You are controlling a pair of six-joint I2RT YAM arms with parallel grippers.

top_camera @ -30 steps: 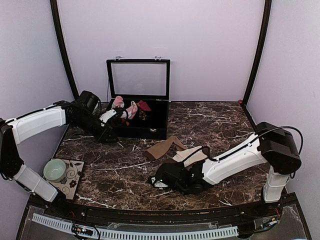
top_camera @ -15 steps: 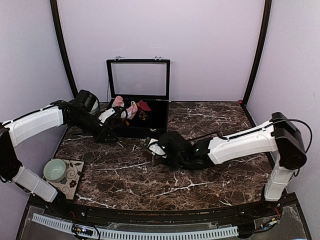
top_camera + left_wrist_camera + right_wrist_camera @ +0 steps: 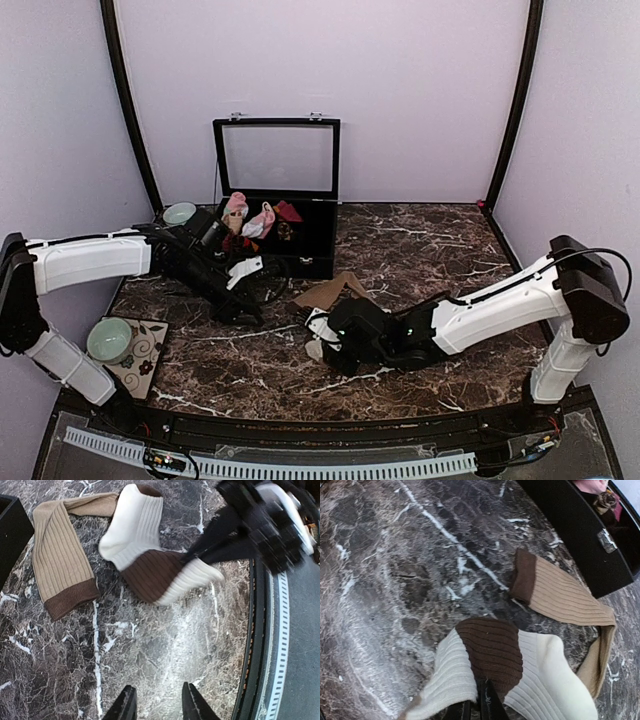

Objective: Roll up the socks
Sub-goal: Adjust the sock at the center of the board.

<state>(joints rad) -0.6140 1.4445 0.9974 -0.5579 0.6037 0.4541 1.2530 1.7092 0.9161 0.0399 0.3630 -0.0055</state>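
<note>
The right gripper (image 3: 479,702) pinches the cream sock (image 3: 547,677) at its brown patch, on the table (image 3: 380,580) against the tan sock (image 3: 560,595); the left gripper (image 3: 156,702) hovers nearby, slightly parted (empty). Best it pins the far end so the roll winds tight

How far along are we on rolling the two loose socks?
Done: sock bundles already sit in the black box. In hand: the right gripper is shut on the cream sock, which lies unrolled. The left gripper hovers open, empty. Left: the tan sock lies flat; neither is rolled.
</note>
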